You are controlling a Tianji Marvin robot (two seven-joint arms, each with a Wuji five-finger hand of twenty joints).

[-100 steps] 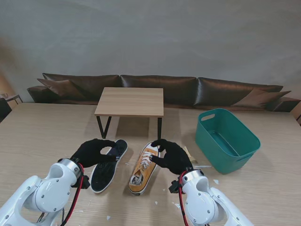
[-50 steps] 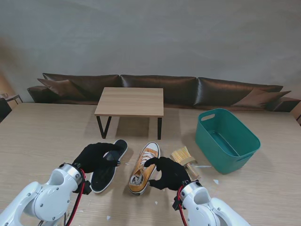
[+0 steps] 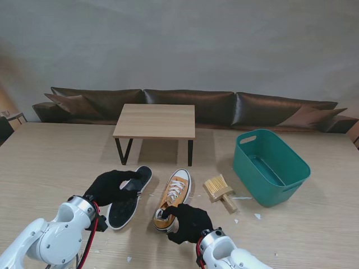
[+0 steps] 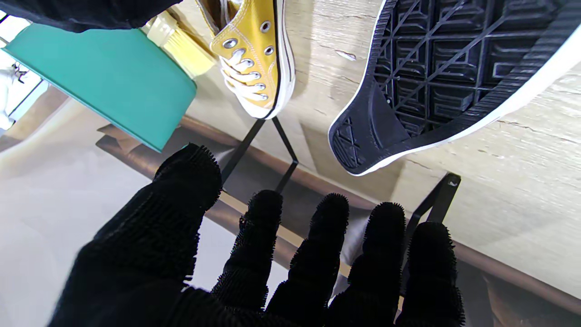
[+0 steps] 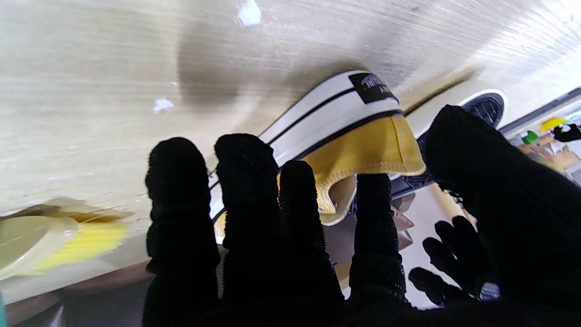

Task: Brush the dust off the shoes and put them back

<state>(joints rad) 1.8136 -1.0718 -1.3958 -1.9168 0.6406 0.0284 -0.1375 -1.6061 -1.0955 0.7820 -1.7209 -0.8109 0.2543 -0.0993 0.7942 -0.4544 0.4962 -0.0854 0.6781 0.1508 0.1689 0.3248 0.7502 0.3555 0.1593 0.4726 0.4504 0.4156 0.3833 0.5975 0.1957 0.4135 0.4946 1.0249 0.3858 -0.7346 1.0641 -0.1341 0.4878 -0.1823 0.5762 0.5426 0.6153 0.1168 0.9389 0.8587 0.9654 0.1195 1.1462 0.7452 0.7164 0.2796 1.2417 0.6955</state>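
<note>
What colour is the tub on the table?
Teal green tub, clearest in the stand view.

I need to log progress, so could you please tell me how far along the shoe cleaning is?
Early. Nothing looks done: the brush lies unheld on the table beside the yellow sneaker, with white specks scattered nearby. In hand: nothing; the right hand hovers at its heel, the left hand over the overturned black shoe. Brushing and replacing both remain.

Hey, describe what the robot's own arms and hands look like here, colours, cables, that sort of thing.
Both arms are glossy white with rounded, bulbous segments. At each wrist sits a silver metal ring, with red and black cables running alongside it. The left hand and right hand are five-fingered and covered in black knitted gloves; the wrist views show the fuzzy, textured weave on the fingers. No markings are visible on the shells.
</note>
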